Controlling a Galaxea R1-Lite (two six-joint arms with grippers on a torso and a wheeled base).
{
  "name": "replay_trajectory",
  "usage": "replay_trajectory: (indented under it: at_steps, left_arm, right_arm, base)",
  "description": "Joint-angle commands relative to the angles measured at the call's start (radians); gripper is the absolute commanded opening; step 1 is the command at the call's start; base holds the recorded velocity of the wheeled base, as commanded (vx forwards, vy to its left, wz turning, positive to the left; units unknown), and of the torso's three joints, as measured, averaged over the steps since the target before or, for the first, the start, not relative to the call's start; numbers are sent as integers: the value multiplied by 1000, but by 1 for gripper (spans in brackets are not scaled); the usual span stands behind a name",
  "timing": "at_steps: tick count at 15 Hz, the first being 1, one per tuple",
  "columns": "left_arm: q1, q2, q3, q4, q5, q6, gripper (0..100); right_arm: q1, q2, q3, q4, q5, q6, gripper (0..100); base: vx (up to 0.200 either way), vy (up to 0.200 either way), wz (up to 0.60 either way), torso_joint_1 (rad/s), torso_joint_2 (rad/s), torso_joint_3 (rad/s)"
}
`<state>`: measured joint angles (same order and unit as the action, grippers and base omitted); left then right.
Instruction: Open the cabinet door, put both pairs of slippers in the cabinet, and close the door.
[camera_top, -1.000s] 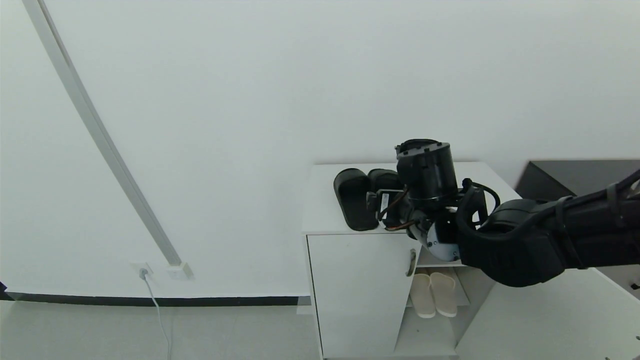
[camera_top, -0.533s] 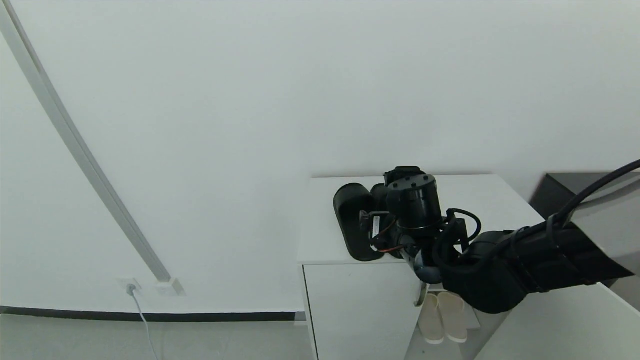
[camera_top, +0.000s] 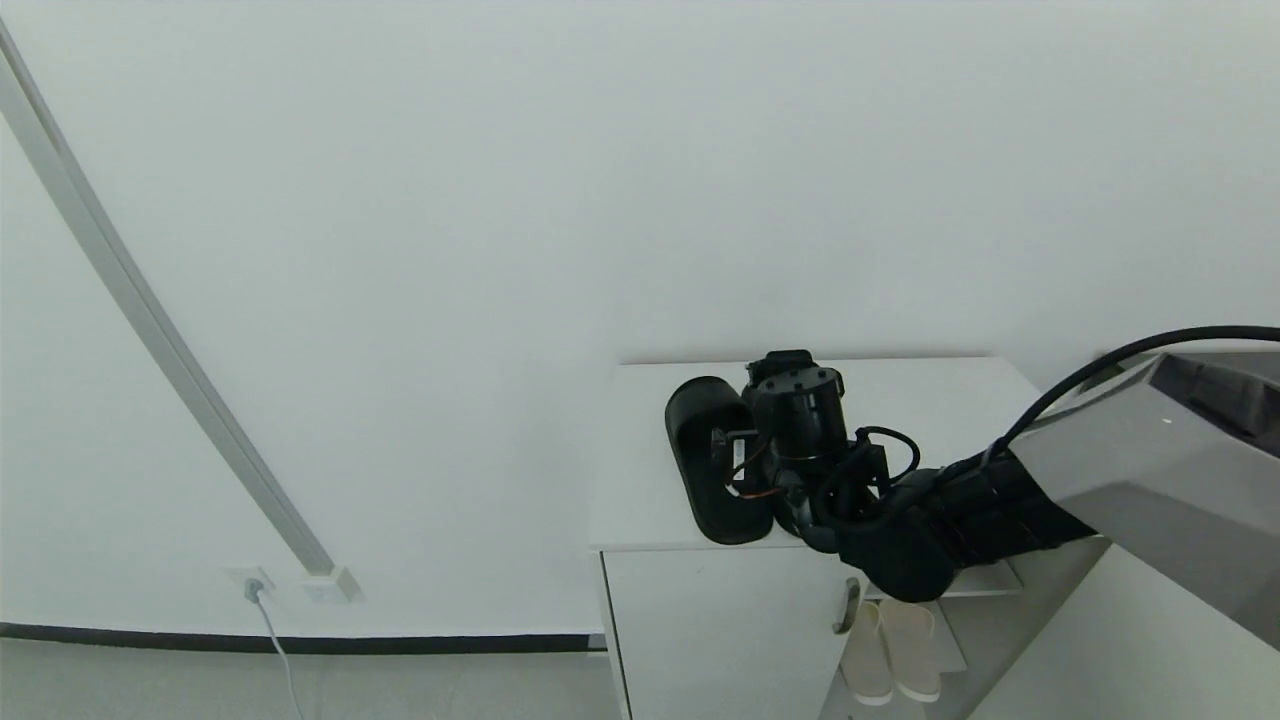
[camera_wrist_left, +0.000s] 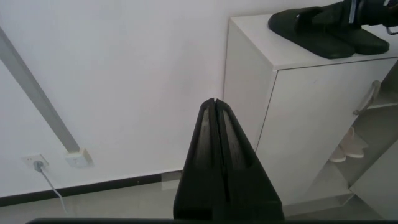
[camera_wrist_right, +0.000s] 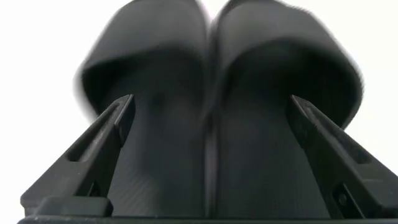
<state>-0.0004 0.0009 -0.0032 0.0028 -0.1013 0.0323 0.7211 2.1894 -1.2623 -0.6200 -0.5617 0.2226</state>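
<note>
Right wrist view had the black slippers (camera_wrist_right: 211, 130) lying side by side & touching, dead ahead of the right gripper (camera_wrist_right: 211, 102). Its fingers (camera_wrist_right: 102, 146) were spread wide, one over each slipper, the pair's outer edges reaching past them. Couldn't tell if the pads touched the soles yet. Long axis of the pair ran straight away from the wrist, i.e. front-to-back on the cabinet top (camera_top: 930, 420), strap ends at the far side. Fingers crossed that axis, so a squeeze would close across the slippers' width. Judged: grasp step for 2nd pair, approx halfway thru task. Cream slippers (camera_top: 890, 650) already sat on a shelf inside the cabinet (camera_top: 710, 640), right door (camera_top: 1090, 660) swung open. Left gripper (camera_wrist_left: 215, 102) hung low, well apart off the cabinet's left side, fingers pressed together on nothing. Right arm was clearly the nearer one.
</note>
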Motion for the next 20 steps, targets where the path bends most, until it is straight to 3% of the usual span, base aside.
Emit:
replay_trajectory:
  at_steps: [1, 6, 9, 10, 17, 20]
  left_arm:
    - [0, 1, 0, 0, 0, 0, 0]
    - [0, 1, 0, 0, 2, -2, 0]
    - [0, 1, 0, 0, 2, -2, 0]
    - [0, 1, 0, 0, 2, -2, 0]
    - [0, 1, 0, 0, 2, -2, 0]
    - [0, 1, 0, 0, 2, -2, 0]
  right_arm:
    - [-20, 72, -61, 0, 11, -6, 100]
    - [-55, 176, -219, 0, 13, -63, 100]
    - [-68, 191, -249, 0, 17, -65, 100]
    - [-68, 190, -249, 0, 19, -65, 0]
    - [-68, 167, -236, 0, 19, -65, 0]
    - [-49, 47, -115, -9, 75, -63, 0]
  base:
    - [0, 0, 0, 0, 0, 0]
    - [0, 0, 0, 0, 0, 0]
    - [0, 0, 0, 0, 0, 0]
    - [0, 0, 0, 0, 0, 0]
    - [0, 0, 0, 0, 0, 0]
    - [0, 0, 0, 0, 0, 0]
